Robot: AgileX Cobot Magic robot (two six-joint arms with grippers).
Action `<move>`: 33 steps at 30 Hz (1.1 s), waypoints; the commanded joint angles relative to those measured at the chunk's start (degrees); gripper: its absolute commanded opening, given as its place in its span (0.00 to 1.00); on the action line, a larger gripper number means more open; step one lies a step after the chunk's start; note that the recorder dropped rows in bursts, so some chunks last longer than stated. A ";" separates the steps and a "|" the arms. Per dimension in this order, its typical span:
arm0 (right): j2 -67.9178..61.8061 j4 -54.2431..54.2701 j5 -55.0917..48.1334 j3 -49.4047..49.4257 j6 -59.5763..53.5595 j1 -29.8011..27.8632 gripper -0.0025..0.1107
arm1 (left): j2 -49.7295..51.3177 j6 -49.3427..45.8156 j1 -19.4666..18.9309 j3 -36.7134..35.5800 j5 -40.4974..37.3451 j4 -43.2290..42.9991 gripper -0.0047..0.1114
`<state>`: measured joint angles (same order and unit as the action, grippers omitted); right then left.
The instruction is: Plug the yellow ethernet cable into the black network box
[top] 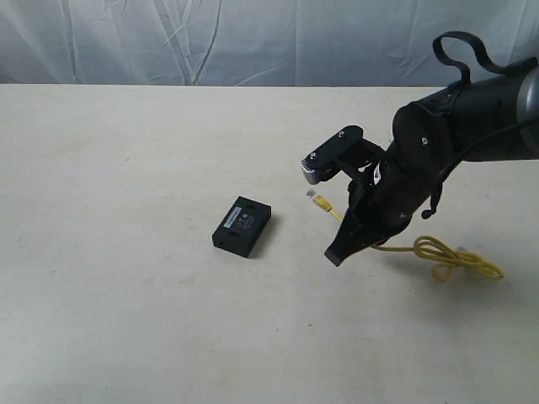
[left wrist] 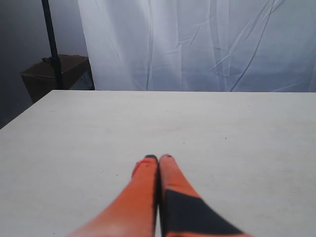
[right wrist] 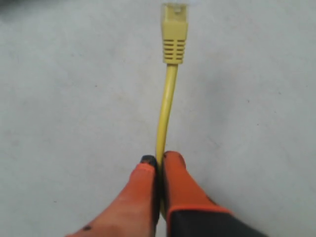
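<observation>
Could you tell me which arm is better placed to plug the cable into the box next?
Right. The right gripper is shut on the yellow ethernet cable, its plug sticking out free, near the black network box. The left gripper is shut and empty, with only table before it.

The ethernet cable (right wrist: 167, 106) is bright yellow. The network box (top: 242, 225) is black with a pale strip. The left hand (left wrist: 158, 158) and the right hand (right wrist: 159, 159) are orange and black; the surface (top: 126, 320) is cream.

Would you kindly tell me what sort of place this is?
Probably a robot lab bench: a pale table, a white sheet hung behind it, and a robot arm holding a yellow ethernet cable.
</observation>
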<state>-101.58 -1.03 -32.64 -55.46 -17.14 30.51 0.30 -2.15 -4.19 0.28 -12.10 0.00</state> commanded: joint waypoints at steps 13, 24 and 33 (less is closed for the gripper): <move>-0.10 0.29 0.25 0.34 0.19 -0.08 0.02 | -0.30 2.15 -0.26 -0.28 14.49 4.14 0.04; -0.10 0.29 0.36 0.34 0.19 -0.08 0.02 | 3.66 3.49 -0.26 6.42 10.05 12.02 0.04; -0.10 1.03 0.73 0.34 0.19 -0.08 0.02 | 33.63 -2.64 -0.26 31.94 -9.26 3.10 0.04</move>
<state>-101.58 0.00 -32.40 -55.46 -16.92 30.51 24.63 -0.78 -4.19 25.43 -14.71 3.65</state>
